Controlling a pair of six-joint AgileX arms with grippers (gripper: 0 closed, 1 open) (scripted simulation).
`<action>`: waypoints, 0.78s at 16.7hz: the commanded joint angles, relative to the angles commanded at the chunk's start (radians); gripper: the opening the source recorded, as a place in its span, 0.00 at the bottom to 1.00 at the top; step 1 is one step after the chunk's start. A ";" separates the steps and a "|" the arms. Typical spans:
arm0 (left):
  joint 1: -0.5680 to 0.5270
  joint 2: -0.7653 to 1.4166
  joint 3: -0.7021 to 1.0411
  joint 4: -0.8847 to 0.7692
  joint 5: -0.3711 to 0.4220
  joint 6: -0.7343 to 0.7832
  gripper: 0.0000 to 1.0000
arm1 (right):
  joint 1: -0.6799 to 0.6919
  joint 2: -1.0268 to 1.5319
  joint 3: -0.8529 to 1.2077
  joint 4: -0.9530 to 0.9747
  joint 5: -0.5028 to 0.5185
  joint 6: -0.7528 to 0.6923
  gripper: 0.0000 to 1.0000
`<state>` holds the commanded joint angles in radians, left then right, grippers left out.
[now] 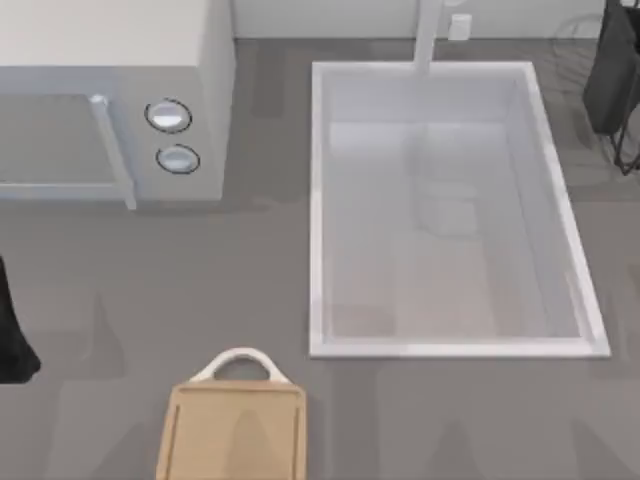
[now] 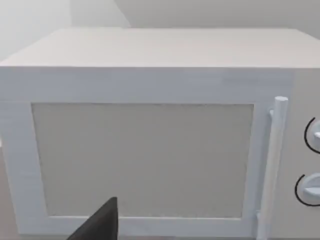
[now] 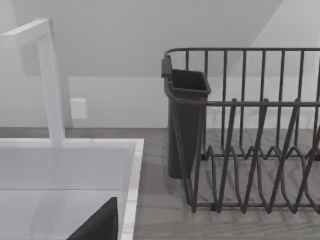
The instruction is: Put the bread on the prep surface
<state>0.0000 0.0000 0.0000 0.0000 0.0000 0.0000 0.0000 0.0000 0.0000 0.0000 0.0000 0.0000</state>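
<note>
Board (image 1: 235, 432) sits at the counter's (image 1: 450, 420) front edge, no bread anywhere. Can't tell either gripper's state. Risk: arms hunting blind, maybe clipping the microwave (image 2: 150, 125) or rack (image 3: 250, 140).

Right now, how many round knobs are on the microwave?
2. Both sit on the microwave front, right of its door handle: the upper knob and the lower knob just beneath it. None seem hidden.

Cutting board (image 1: 235, 430) cut off below
</note>
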 joint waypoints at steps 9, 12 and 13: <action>0.000 0.000 0.000 0.000 0.000 0.000 1.00 | -0.025 0.295 0.264 -0.183 0.002 -0.032 1.00; 0.000 0.000 0.000 0.000 0.000 0.000 1.00 | -0.043 0.576 0.466 -0.331 0.001 -0.056 1.00; 0.000 0.000 0.000 0.000 0.000 0.000 1.00 | -0.049 0.683 0.537 -0.385 0.001 -0.065 1.00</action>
<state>0.0000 0.0000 0.0000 0.0000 0.0000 0.0000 -0.0493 0.6828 0.5372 -0.3853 0.0007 -0.0647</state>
